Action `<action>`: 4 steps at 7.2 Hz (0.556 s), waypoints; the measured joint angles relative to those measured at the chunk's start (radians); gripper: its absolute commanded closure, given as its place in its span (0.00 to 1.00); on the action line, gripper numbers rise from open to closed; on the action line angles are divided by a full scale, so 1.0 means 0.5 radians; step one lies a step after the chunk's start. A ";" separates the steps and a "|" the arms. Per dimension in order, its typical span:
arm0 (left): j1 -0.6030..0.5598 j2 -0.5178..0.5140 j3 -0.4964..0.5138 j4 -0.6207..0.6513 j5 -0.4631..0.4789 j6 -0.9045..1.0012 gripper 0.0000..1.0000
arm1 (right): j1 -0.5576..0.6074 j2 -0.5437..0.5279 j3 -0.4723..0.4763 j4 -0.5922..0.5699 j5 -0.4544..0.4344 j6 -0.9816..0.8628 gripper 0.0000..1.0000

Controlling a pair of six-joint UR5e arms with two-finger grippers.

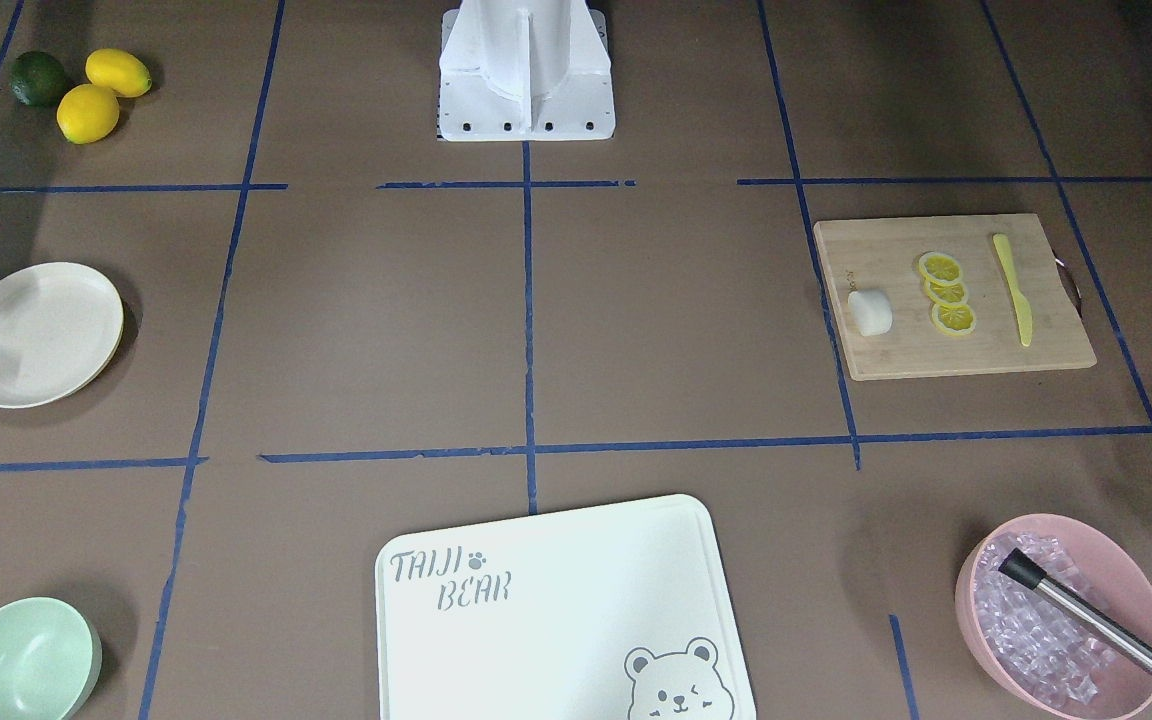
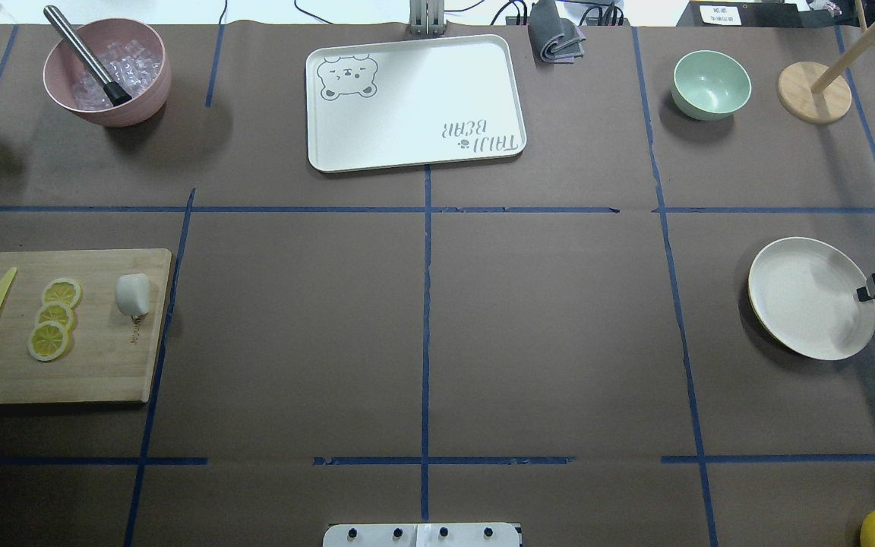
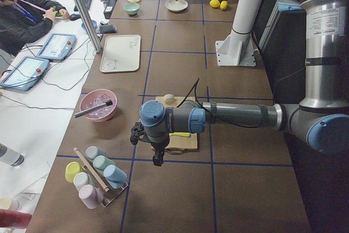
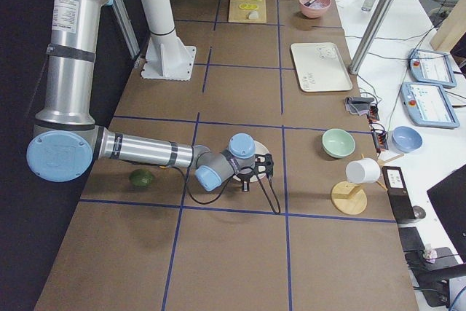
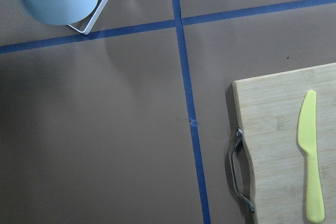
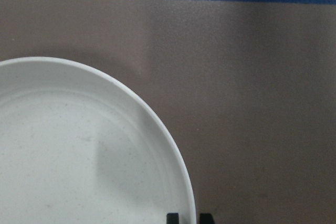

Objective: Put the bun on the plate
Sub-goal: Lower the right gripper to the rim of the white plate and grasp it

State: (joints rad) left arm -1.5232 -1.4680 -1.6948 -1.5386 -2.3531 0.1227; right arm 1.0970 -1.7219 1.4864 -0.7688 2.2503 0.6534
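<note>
Task not yet begun, so pickup, carry and release all lie ahead of you | bun [image 2: 133, 294] lies on the wooden board [image 2: 103, 365] at your robot's left, well apart from the empty plate [image 2: 802, 292] at its right | left gripper [image 3: 157, 159]: jaws' state cannot be told | right gripper [image 2: 867, 293]: jaws nearly closed, apparently pinching the plate's rim

The words "TAIJI BEAR" [image 1: 451, 578] stand in grey stencil lettering, with a small paw mark, on one corner of the white rectangular board [image 1: 576, 560], diagonally opposite a printed bear face [image 1: 674, 680]. White labels on the near arm's upper section [image 3: 322, 25] and a small mark on the wooden cutting board [image 2: 136, 330] are too small to read.
</note>
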 measured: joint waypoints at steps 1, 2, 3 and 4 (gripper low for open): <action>0.000 0.000 0.001 0.000 0.000 0.000 0.00 | 0.000 0.001 0.011 -0.001 0.014 0.002 1.00; 0.001 0.000 0.003 0.000 0.000 0.000 0.00 | 0.001 0.005 0.043 -0.008 0.063 0.005 1.00; 0.002 0.000 0.004 0.000 0.000 0.000 0.00 | 0.007 0.013 0.081 -0.017 0.144 0.012 1.00; 0.002 0.000 0.005 0.000 0.000 0.000 0.00 | 0.013 0.038 0.117 -0.022 0.218 0.051 1.00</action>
State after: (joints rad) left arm -1.5220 -1.4680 -1.6923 -1.5386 -2.3531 0.1227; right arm 1.1035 -1.7027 1.5449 -0.7800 2.3593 0.6787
